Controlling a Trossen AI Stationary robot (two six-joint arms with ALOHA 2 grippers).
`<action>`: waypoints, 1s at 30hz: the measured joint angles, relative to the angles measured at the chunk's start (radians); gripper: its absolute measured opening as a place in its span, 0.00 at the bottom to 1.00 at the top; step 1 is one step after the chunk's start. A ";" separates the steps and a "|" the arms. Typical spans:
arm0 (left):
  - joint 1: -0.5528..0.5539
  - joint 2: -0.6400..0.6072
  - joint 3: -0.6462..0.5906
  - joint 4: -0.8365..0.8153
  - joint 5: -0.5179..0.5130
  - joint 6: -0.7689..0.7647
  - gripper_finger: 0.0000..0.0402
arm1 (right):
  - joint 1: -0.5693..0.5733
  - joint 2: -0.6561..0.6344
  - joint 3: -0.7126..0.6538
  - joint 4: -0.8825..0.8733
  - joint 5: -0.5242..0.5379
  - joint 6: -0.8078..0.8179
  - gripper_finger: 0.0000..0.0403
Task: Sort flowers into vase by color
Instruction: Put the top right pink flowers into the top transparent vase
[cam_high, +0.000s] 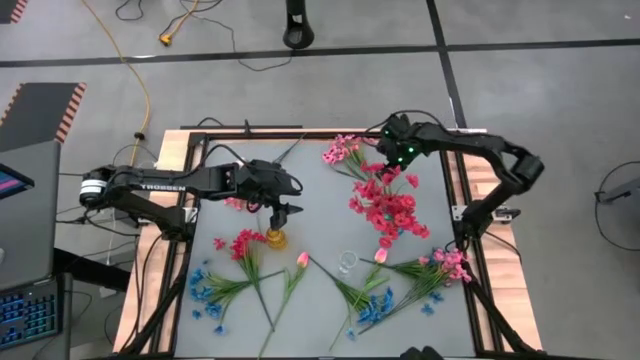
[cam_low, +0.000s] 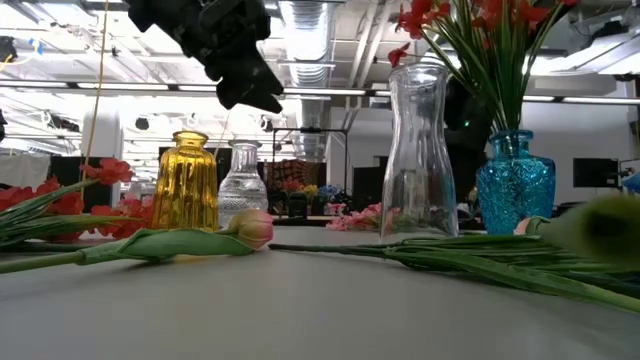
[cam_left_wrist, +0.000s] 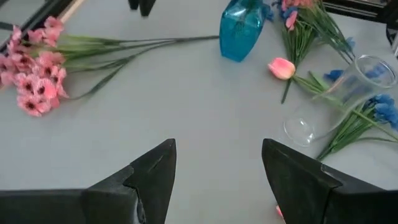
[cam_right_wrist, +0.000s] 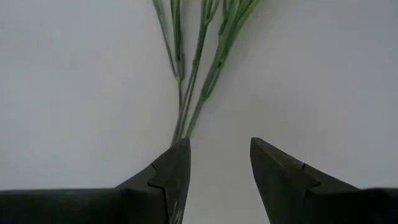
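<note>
- A deep red-pink bunch stands in the blue vase right of centre; the other flowers (cam_high: 385, 205) lie scattered over the table (cam_high: 320, 195): light pink sprigs near the far edge and by the near right corner, blue ones along the near edge on both sides, and two pink tulip buds near the middle of the near half.
- A blue vase (cam_low: 515, 180) already holds red blossoms in the low view; a yellow vase (cam_high: 275, 239) stands left of centre, and a clear vase (cam_high: 347, 262) stands between the tulips.
- The right gripper (cam_right_wrist: 214, 165) hangs over the far right part of the table, fingers parted, with a bundle of green stems (cam_right_wrist: 199, 68) ending just by one finger. It looks as if nothing is pinched, though the stem tips may brush that finger.
- The left gripper (cam_high: 283, 212) hovers just beyond the yellow vase, fingers spread wide and empty.
- Risk: the stems are thin and fanned out, so closing from here could catch only one or slide off to the side. They could also tangle with neighbouring sprigs and drag them along.
- Risk: the left arm sits close above the yellow vase; a careless descent could tip it.
- Writing: the left arm carries the white word "TROSSEN" (cam_high: 162, 187); I can read no other lettering.
</note>
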 joint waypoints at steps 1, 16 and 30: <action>0.000 0.000 0.000 0.011 0.000 0.001 0.56 | 0.002 0.012 0.000 0.009 -0.007 0.000 0.48; 0.000 0.001 0.000 0.020 -0.002 0.001 0.56 | 0.047 0.114 0.001 0.165 -0.028 0.000 0.48; 0.000 0.001 0.000 0.039 -0.003 -0.011 0.56 | 0.096 0.173 0.001 0.223 0.064 0.001 0.48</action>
